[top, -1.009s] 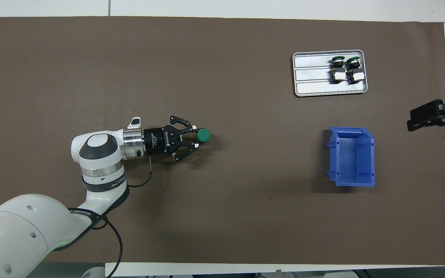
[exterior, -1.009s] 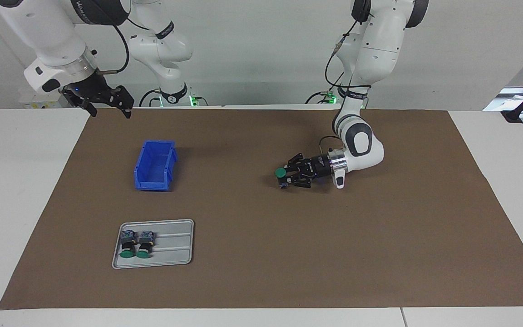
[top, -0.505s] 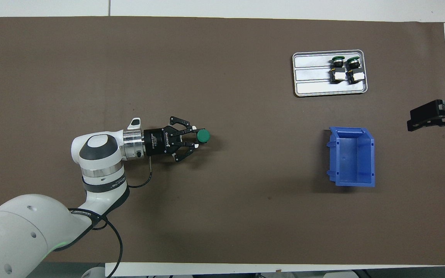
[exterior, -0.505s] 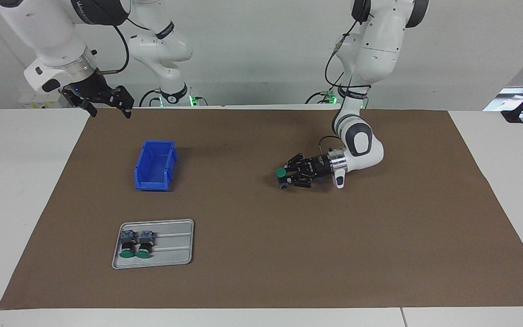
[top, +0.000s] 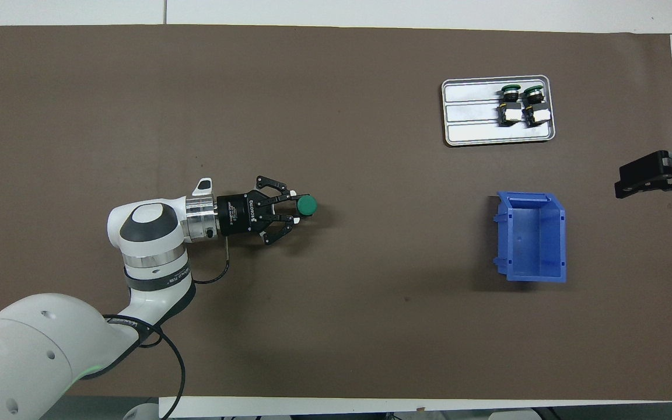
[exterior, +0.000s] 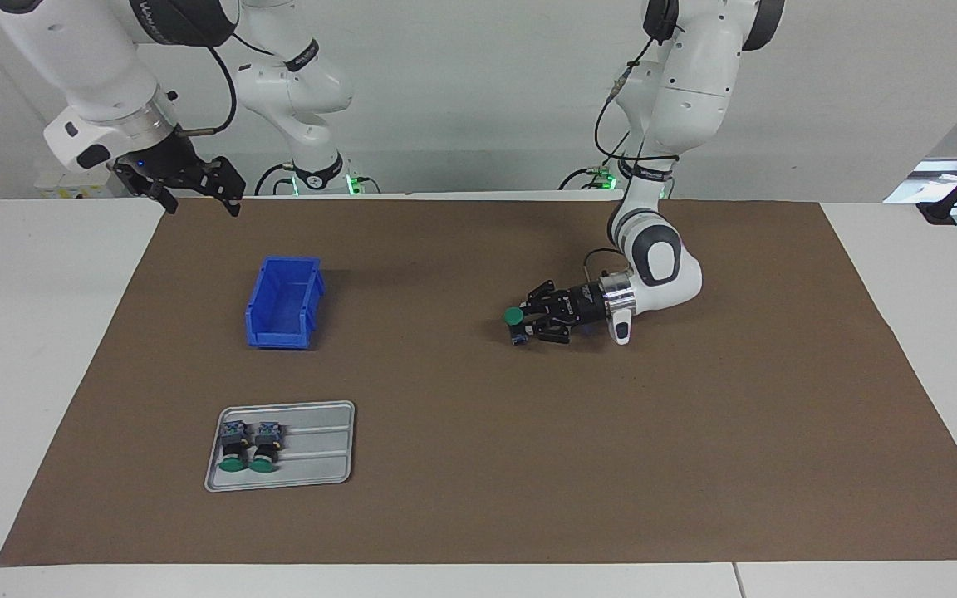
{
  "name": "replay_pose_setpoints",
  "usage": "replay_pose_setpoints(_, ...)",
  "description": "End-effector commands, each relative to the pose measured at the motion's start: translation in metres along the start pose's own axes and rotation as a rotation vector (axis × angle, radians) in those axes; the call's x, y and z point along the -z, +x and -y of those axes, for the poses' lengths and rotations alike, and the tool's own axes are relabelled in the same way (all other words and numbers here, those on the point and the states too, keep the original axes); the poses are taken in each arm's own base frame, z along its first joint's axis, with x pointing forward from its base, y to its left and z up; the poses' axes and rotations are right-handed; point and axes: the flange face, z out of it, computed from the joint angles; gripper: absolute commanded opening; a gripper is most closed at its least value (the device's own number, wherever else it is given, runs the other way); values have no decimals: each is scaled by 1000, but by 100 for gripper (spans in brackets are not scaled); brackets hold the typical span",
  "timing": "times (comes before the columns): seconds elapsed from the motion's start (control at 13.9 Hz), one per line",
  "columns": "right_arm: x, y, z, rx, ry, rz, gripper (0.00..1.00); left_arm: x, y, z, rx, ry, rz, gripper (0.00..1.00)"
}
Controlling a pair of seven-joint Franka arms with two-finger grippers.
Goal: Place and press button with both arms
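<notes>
My left gripper lies level and low over the brown mat near the middle of the table. It is shut on the button, which stands upright with its green cap up and its grey-blue block down at the mat. The cap also shows in the overhead view, at the tip of the left gripper. My right gripper is open and empty. It hangs in the air over the mat's edge at the right arm's end, near the blue bin, and waits; it also shows in the overhead view.
A blue open bin stands on the mat toward the right arm's end. A grey tray, farther from the robots than the bin, holds two more green-capped buttons lying side by side. My own two white arms stand at the robots' end.
</notes>
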Motion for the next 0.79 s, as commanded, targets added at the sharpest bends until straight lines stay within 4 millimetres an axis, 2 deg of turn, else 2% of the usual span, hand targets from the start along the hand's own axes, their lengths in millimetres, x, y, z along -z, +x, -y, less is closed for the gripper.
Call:
replay_pose_setpoints(0.0, -1, -6, -2, 17, 2, 5, 99, -4, 2, 8, -7, -10, -3, 26)
replay_pose_setpoints(0.72, -1, -6, -2, 17, 2, 5, 99, -3, 2, 8, -31, -14, -7, 36)
